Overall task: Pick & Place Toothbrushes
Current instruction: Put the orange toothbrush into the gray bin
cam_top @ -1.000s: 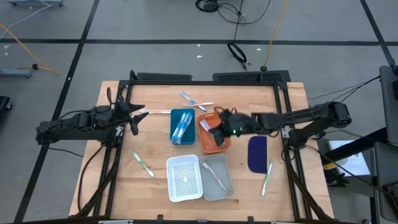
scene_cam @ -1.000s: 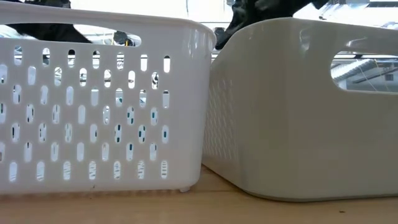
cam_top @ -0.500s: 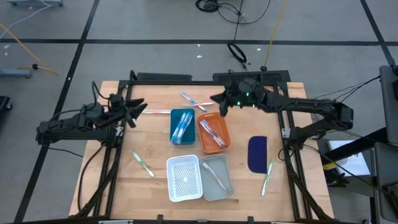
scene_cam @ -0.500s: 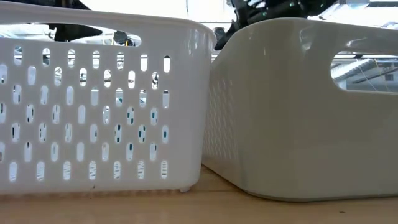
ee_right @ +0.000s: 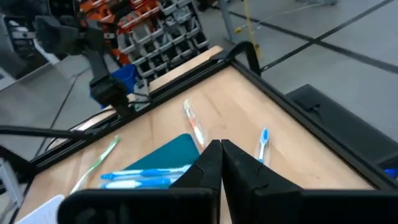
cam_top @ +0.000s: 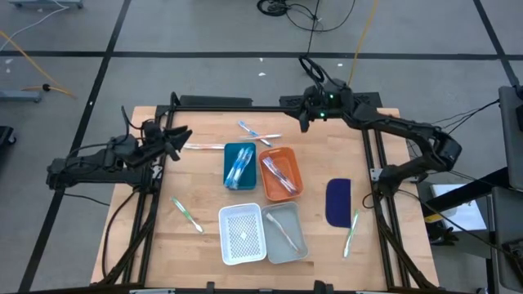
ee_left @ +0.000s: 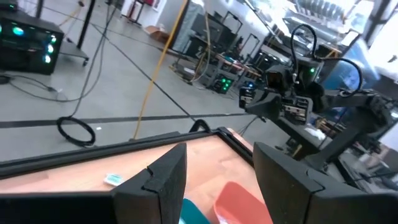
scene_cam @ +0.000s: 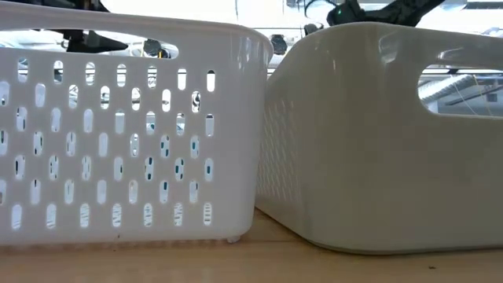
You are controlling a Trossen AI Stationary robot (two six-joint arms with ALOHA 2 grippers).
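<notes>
— Wooden bench [cam_top: 204,245], four small trays near its middle: a teal tray [cam_top: 239,166] with blue toothbrushes [cam_top: 238,170], an orange tray [cam_top: 281,173] with a pale pair, a grey tray [cam_top: 286,232] with one brush, and a perforated white basket [cam_top: 243,234]. It looks like sorting by colour, judging by what lies where.

— Where are the loose ones?

— A green toothbrush [cam_top: 187,214] lies toward the bench's left edge, another green one [cam_top: 350,233] by the right edge beside a dark blue flat piece [cam_top: 337,202], a blue-and-white one [cam_top: 252,131] near the far edge, and a pale one [cam_top: 208,147] next to the teal tray.

— And the grippers?

— The right gripper [cam_top: 304,122] is up at the far edge, fingers pressed together and empty; its wrist camera looks down at the blue brush [ee_right: 262,144] and the teal tray [ee_right: 163,158]. Probably it is lifted there to leave the trays free.

— The left?

— The left gripper [cam_top: 181,136] hovers over the far left part of the bench, fingers [ee_left: 166,175] spread with nothing between them. It sits just beside the pale brush, so I'd guess that one is its next pick.
</notes>
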